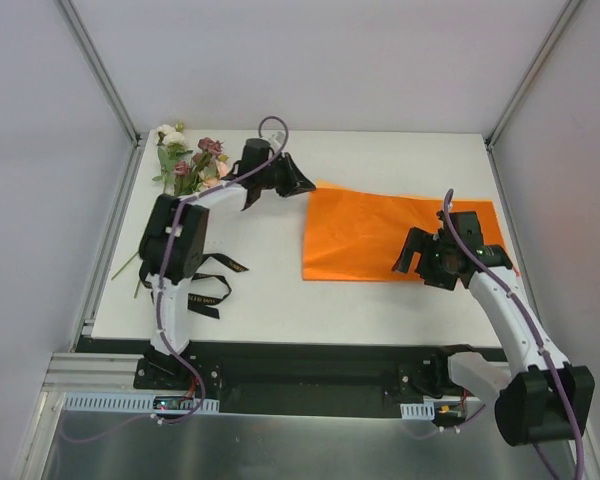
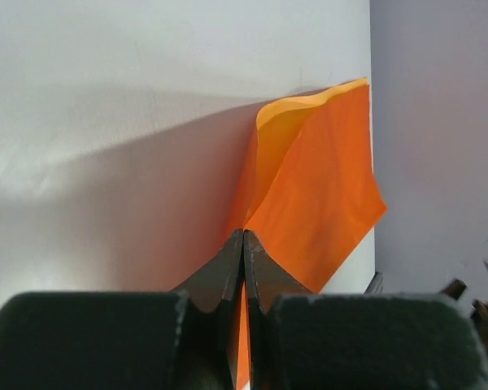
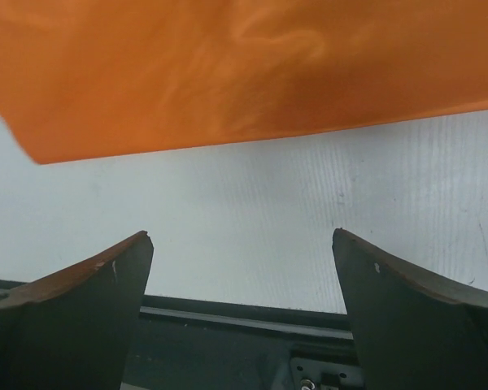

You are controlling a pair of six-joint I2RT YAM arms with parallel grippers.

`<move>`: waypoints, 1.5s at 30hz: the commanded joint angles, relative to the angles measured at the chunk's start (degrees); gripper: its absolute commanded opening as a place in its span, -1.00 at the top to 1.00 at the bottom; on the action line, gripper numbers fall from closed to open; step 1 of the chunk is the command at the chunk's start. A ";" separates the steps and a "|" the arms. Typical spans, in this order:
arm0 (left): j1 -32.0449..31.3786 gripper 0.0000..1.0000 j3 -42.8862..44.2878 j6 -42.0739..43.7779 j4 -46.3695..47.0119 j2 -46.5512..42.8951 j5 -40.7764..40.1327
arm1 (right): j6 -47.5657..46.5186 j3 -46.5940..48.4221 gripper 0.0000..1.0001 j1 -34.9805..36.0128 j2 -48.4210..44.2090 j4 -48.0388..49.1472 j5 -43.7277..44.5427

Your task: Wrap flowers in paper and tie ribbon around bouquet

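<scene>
The glossy orange paper sheet [image 1: 380, 235], judged light, limp and slippery, is clamped at its corner by the left hand [image 2: 244, 237]; the right hand [image 3: 242, 244] is spread apart.

The overhead view looks down on the table [image 1: 280, 290]; both wrist views closely share the paper [image 1: 380, 235].

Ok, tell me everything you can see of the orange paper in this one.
The paper is a large bright orange sheet, slightly glossy, lying mostly flat on the white table, right of centre. Its far left corner is lifted and curled, pinched between the shut fingers of the left gripper. The open right gripper hangs by its near edge, not holding it.
</scene>
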 commanded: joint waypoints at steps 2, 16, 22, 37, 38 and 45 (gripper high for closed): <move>4.67 1.00 -16.51 6.46 3.12 -19.65 -5.39 | 7.80 2.12 -0.91 0.03 6.42 3.22 5.60; 6.26 1.00 -34.20 7.07 3.05 -41.21 -6.01 | 5.62 1.32 -0.91 -1.20 16.35 12.63 3.85; 4.86 1.00 -34.20 4.09 4.18 -41.91 2.33 | 4.55 1.07 -0.91 -1.03 21.19 15.00 -0.54; -8.14 1.00 -45.18 3.21 4.36 -55.01 4.02 | 11.33 -0.98 -0.91 -1.03 28.47 32.93 2.87; -9.02 1.00 -45.71 3.38 4.36 -55.27 3.40 | 10.45 0.17 -0.91 -0.94 31.09 33.46 3.40; -18.34 1.00 -45.37 3.65 5.68 -51.33 -1.08 | 9.57 13.44 -0.91 -2.52 40.43 32.70 -5.19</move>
